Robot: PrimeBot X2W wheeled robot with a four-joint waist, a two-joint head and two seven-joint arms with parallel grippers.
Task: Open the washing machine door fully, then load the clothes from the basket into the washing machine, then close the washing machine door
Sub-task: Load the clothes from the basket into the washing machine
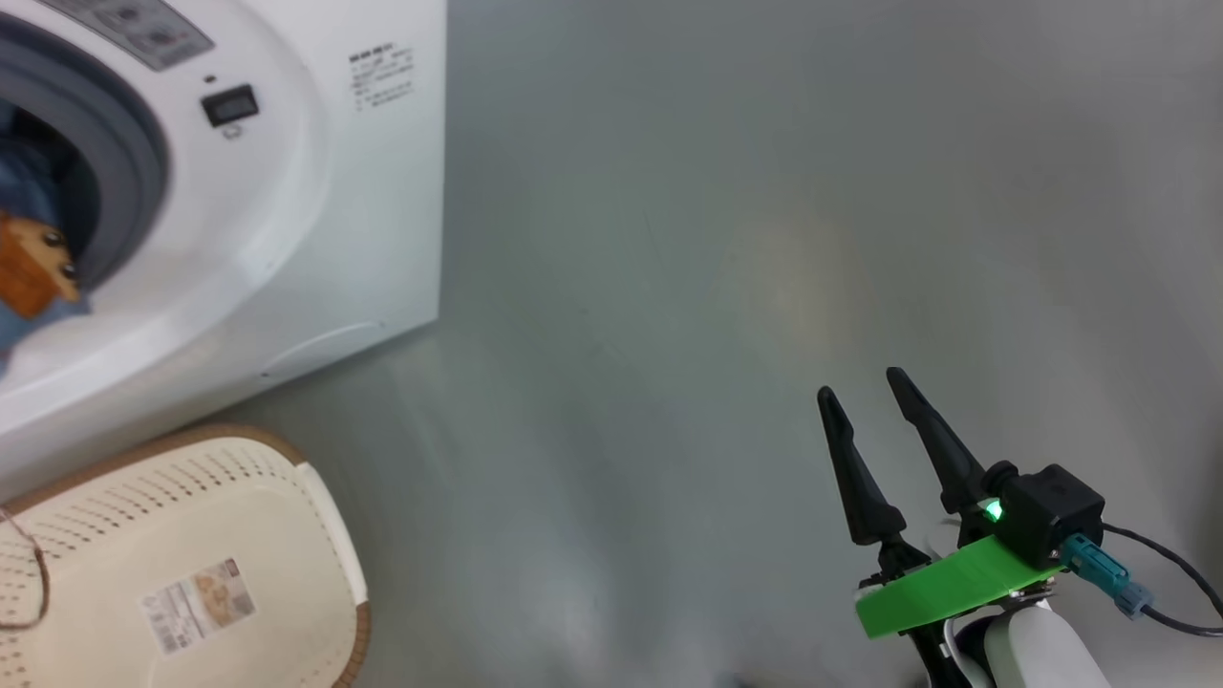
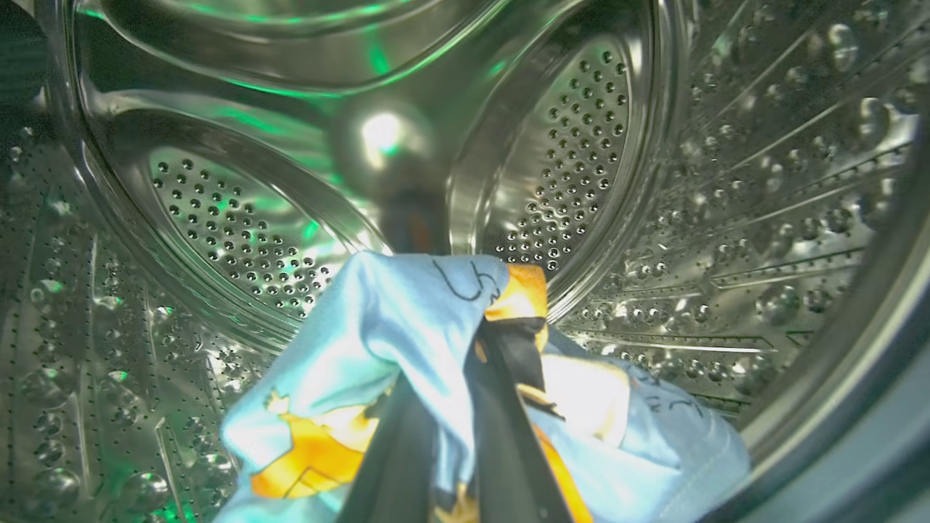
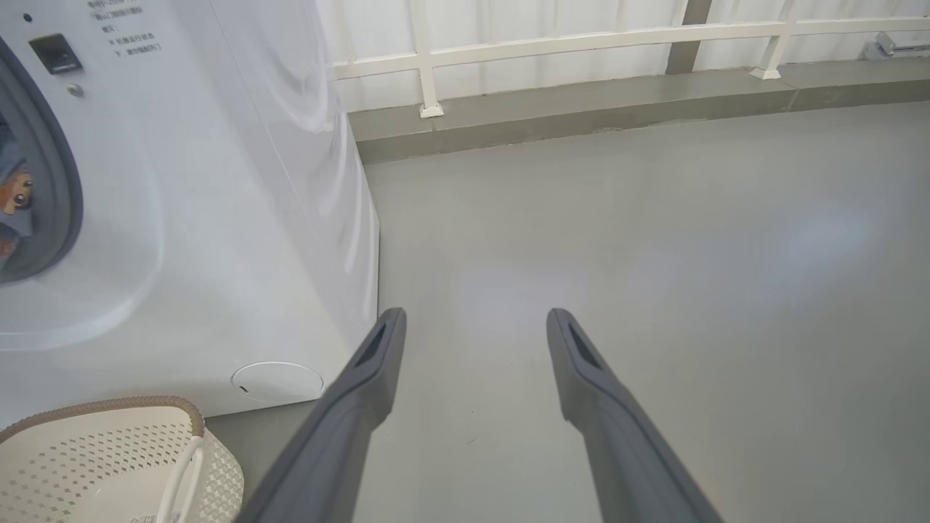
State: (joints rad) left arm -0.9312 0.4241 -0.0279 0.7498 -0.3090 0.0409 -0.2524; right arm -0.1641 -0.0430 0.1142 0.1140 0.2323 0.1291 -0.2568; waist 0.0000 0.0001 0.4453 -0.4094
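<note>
Though the clothes (image 2: 378, 327) hide their tips, the left fingers (image 2: 508, 436) seem clenched on them; the right fingers (image 3: 363, 407) gape empty.

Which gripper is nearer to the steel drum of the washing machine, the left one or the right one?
Left. The left gripper is inside the drum, shut on the clothes. The right gripper hangs open above the floor, beside the washing machine.

Head cam: down at floor (image 1: 669, 287); my left wrist cam: close inside drum (image 2: 218, 218); head/right wrist share washer (image 1: 315, 191), basket (image 1: 191, 497).
</note>
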